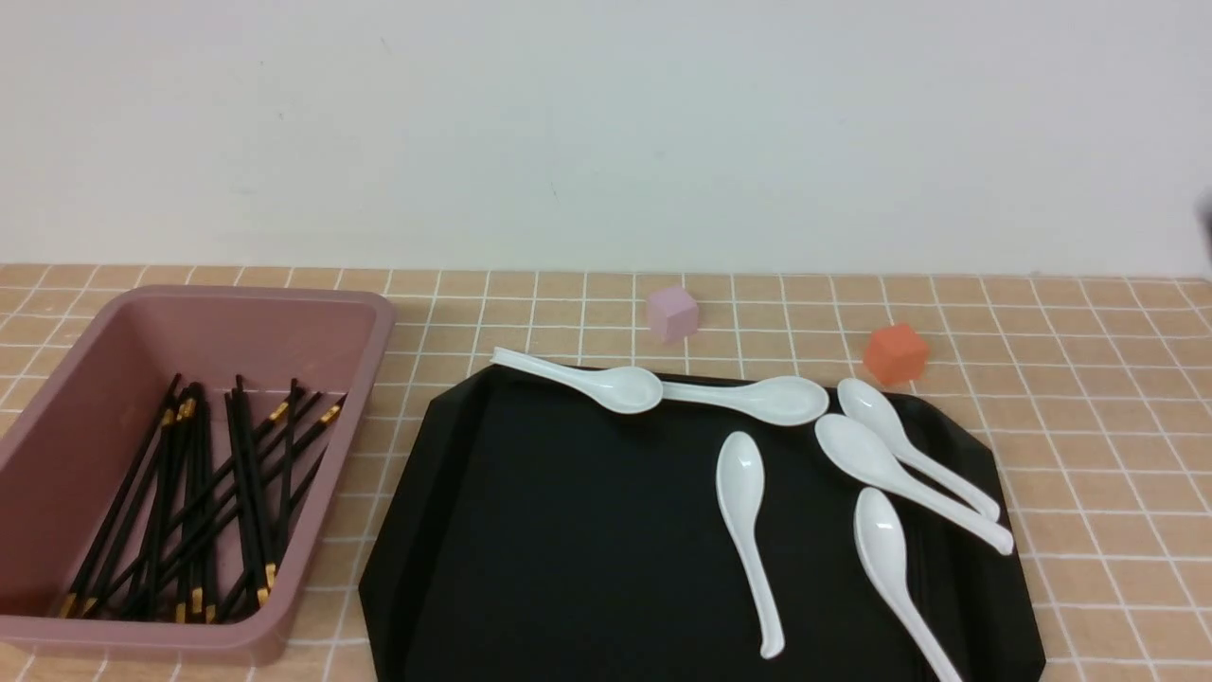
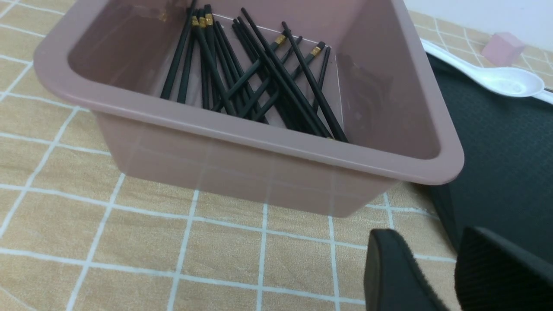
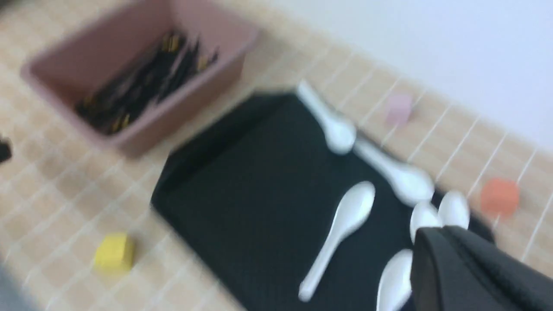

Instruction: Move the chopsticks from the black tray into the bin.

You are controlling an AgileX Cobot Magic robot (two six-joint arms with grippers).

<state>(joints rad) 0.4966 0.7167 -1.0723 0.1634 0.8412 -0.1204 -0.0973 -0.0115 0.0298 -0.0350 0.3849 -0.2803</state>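
**The job looked done, so the danger was touching things by mistake**

All the chopsticks (image 1: 204, 502) you could see lay inside the pink bin (image 1: 142, 639), piled criss-cross. The black tray (image 1: 568, 530) held only white soup spoons (image 1: 743, 493). I saw no chopstick on it.

Your right pincer (image 3: 432, 246) was pressed together over the spoon side of the tray. That picture was too smeared to show if anything was pinched in it. Your left pincer (image 2: 430, 246) had its two sides apart, with nothing between them. It hung low over the counter (image 2: 129, 242), near the corner of the bin and the edge of the tray.

What could have gone wrong:
- If you had reached in again, you might have grabbed a spoon.
- One spoon's handle poked out past the far rim, so a low sweep could have knocked it off.
- A careless left move could have bumped the bin.
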